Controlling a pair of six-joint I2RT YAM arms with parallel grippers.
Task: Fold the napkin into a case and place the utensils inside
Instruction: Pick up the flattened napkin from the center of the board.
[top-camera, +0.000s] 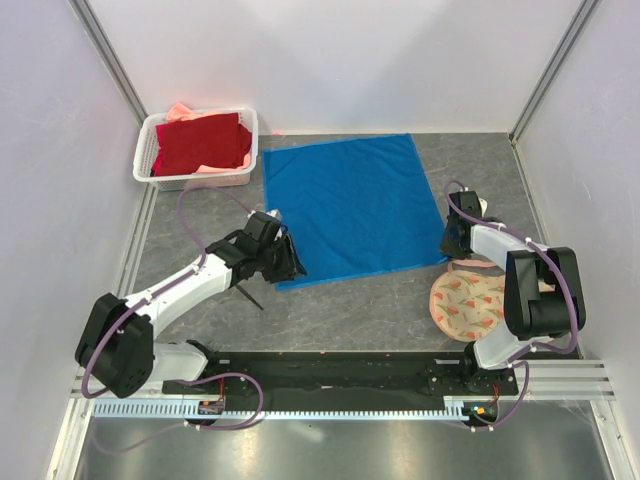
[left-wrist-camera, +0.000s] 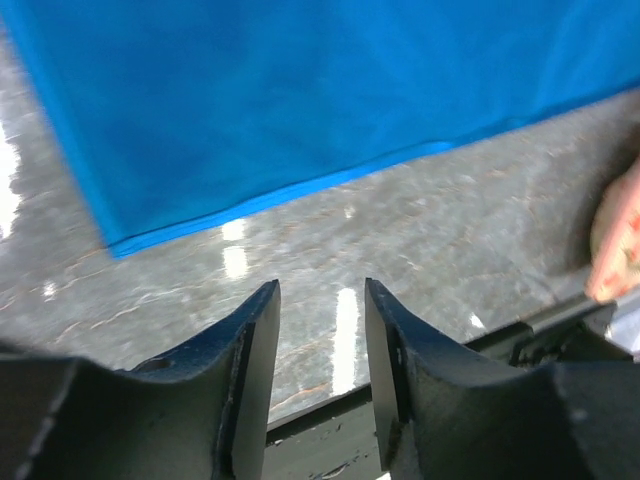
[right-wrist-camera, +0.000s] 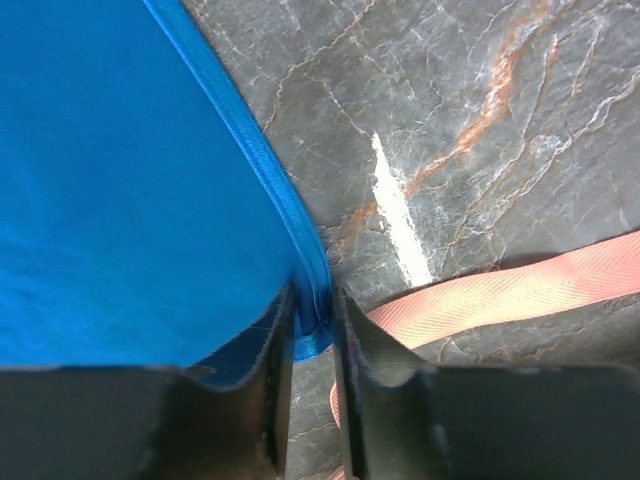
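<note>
The blue napkin (top-camera: 350, 207) lies flat and unfolded on the grey table. My right gripper (top-camera: 450, 243) is at its near right corner. In the right wrist view the gripper (right-wrist-camera: 313, 300) has its jaws closing on the hemmed corner of the napkin (right-wrist-camera: 120, 180). My left gripper (top-camera: 290, 262) is at the napkin's near left corner. In the left wrist view the gripper (left-wrist-camera: 322, 290) is open and empty over bare table, just short of the napkin's edge (left-wrist-camera: 300, 100). One thin black utensil (top-camera: 251, 297) lies beside the left arm. Other utensils are out of sight.
A white basket (top-camera: 200, 181) at the back left holds a dark red cloth (top-camera: 203, 142). A round peach patterned mat (top-camera: 467, 305) lies under the right arm, and a peach strip (right-wrist-camera: 500, 295) shows by the right fingers. Walls close the table in on three sides.
</note>
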